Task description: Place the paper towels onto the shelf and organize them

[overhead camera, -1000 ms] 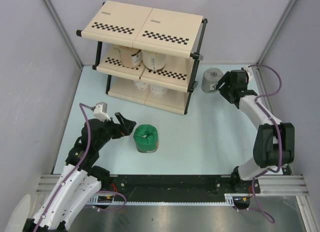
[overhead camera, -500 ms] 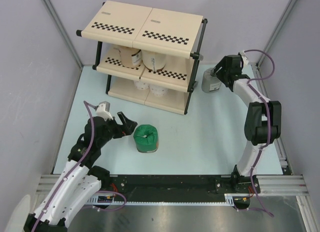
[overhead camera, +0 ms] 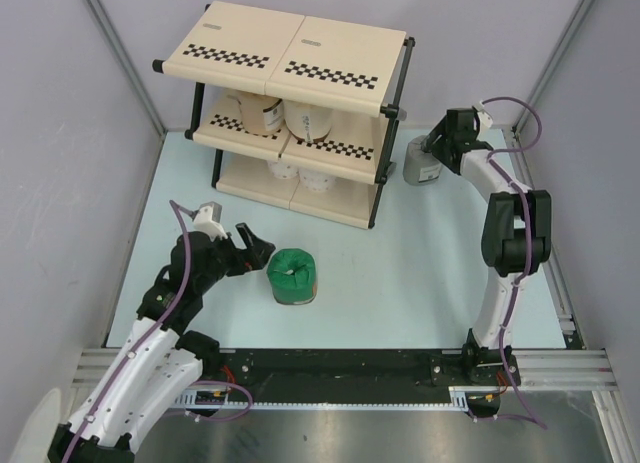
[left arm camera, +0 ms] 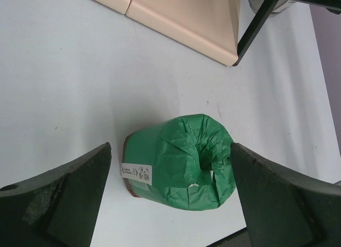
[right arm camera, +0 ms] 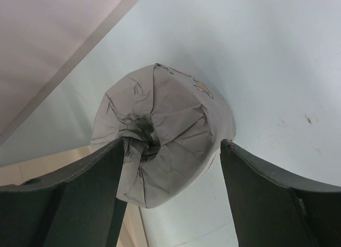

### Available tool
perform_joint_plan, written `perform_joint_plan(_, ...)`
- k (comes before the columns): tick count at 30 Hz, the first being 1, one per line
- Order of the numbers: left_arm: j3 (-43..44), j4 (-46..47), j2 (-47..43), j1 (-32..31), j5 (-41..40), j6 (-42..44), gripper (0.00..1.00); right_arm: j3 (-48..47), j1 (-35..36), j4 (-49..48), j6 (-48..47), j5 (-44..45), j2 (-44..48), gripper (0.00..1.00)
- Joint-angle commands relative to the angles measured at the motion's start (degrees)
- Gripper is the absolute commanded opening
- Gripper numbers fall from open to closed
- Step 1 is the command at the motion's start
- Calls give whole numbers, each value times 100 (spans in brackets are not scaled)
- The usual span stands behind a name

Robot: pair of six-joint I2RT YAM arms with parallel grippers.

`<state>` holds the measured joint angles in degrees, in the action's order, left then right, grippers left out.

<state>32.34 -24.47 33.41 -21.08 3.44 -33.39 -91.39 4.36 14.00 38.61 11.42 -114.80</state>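
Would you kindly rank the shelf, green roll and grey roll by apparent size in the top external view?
Largest: shelf. Then green roll and grey roll, unranked: the grey one is farther and partly hidden.

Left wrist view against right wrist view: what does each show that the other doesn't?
Only the left wrist view: a green roll with a small white label, between the open left gripper, plus a black post. Only the right wrist view: a grey roll, crumpled end towards the camera, between the right gripper, and a wall. Both: the pale table and dark fingers flanking a wrapped roll.
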Motion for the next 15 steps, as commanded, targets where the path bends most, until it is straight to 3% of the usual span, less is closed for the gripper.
perform_joint_plan(1,132,276,17,25,78,95,97,-326,-5,68,-108,203,-305,77)
perform_joint_plan(12,150,223,52,16,7,148,98,-827,-93,287,-275,124,-885,73)
perform_joint_plan(13,141,223,43,16,16,148,98,-819,-102,296,-275,63,-886,70)
perform_joint_plan(15,133,232,61,25,16,131,98,-687,-120,270,-258,1,-807,51)
